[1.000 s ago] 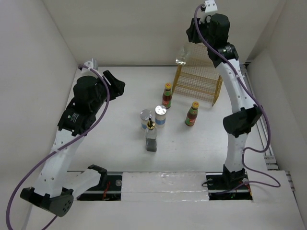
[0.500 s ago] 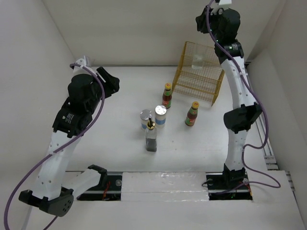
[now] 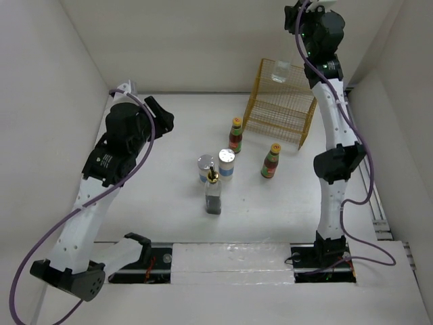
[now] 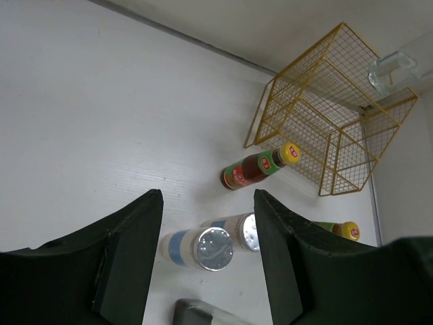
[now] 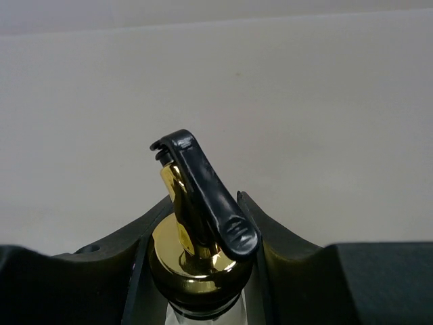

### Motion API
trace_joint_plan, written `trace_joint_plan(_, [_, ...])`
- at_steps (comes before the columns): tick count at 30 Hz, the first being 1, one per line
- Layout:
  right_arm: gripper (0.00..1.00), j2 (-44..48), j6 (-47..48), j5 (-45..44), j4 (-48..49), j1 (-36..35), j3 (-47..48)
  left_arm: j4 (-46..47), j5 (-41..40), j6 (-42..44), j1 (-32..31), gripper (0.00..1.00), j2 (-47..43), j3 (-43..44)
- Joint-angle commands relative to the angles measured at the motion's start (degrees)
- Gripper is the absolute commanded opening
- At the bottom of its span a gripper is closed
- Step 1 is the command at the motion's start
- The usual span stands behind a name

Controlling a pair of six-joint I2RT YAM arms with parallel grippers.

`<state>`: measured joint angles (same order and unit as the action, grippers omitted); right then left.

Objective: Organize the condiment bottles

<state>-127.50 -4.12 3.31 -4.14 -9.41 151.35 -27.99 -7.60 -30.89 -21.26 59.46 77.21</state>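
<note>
One glass bottle [image 3: 281, 70] raised higher, right hand [image 5: 199, 261] gripping its spout

White tabletop [image 3: 162, 217] between plain white walls [image 3: 183, 47] on three sides — soft, even light.

We see one clear glass bottle [image 3: 281, 70] with a gold spout and black flip cap, held in the air by the right gripper [image 5: 197, 261] at the top of the yellow rack [image 3: 277, 116]. The second glass bottle [image 3: 213, 195] stands upright just in front of the left shaker [image 3: 206, 167] and right shaker [image 3: 226, 162], both white, silver-lidded and blue-banded. The far red bottle [image 3: 235, 137] and near red bottle [image 3: 270, 162], both yellow-capped, stand upright beside the rack.
</note>
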Motion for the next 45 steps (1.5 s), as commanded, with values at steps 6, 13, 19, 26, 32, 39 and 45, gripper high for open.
trace_joint_plan(6, [0.00,-1.87,-0.54,-2.17,14.95,1.15,3.87,3.03,2.15,1.45,2.27,0.52,1.18,1.10])
trace_joint_plan(13, [0.00,-4.33,-0.54,-2.70,17.49,1.68,3.87,3.03,2.15,1.45,2.27,0.52,2.76,1.10])
trace_joint_plan(19, [0.00,-7.05,-0.01,-5.77,23.56,1.15,3.87,3.03,2.15,0.92,2.27,0.52,3.38,1.10])
trace_joint_plan(26, [0.00,-8.46,1.75,-4.45,26.11,0.62,1.06,1.88,2.15,0.92,2.27,0.52,4.52,1.10])
trace_joint_plan(32, [0.00,-9.08,3.68,-1.21,26.03,0.09,-0.26,0.74,1.62,0.92,2.27,0.52,5.75,1.72])
trace_joint_plan(39, [0.00,-3.29,3.68,3.46,23.22,-1.05,-13.06,1.88,1.62,1.45,2.27,0.52,5.75,1.10])
trace_joint_plan(45, [0.00,-1.43,3.68,3.98,19.26,-2.10,-19.07,2.41,2.15,2.51,2.27,0.52,5.75,1.10])
